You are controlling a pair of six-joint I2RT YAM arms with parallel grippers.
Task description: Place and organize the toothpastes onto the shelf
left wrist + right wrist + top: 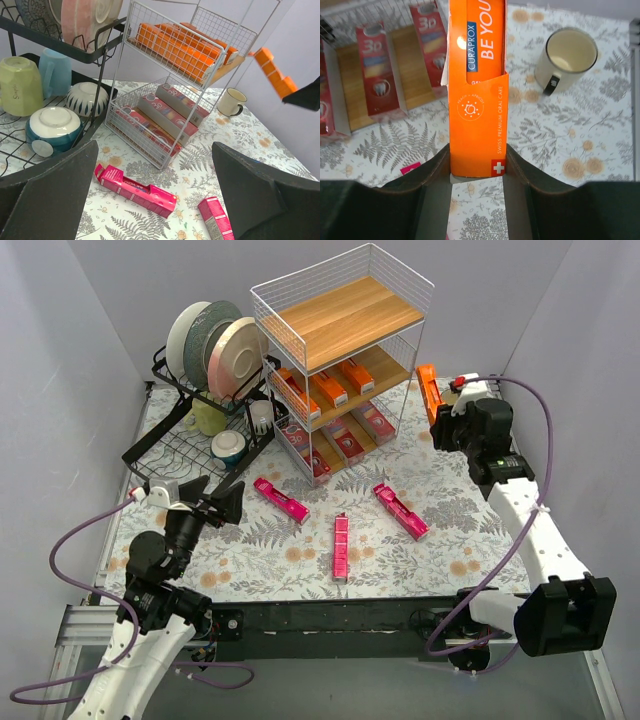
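The white wire shelf (pixel 345 315) stands at the back centre. Orange toothpaste cartons (pixel 328 388) lie on its middle board and dark red ones (pixel 345 438) on its bottom board. Three magenta cartons lie on the table: one at the left (pixel 280 499), one in the middle (pixel 341 547), one at the right (pixel 400 510). My right gripper (pixel 476 155) is shut on an orange carton (pixel 477 90) (pixel 429 390), held in the air just right of the shelf. My left gripper (pixel 155 170) is open and empty, to the left of the left magenta carton (pixel 135 189).
A black dish rack (pixel 170 445) with plates (pixel 215 340), mugs and bowls stands left of the shelf, touching it. A cream mug (pixel 570 52) stands on the table right of the shelf, below the held carton. Grey walls close in both sides.
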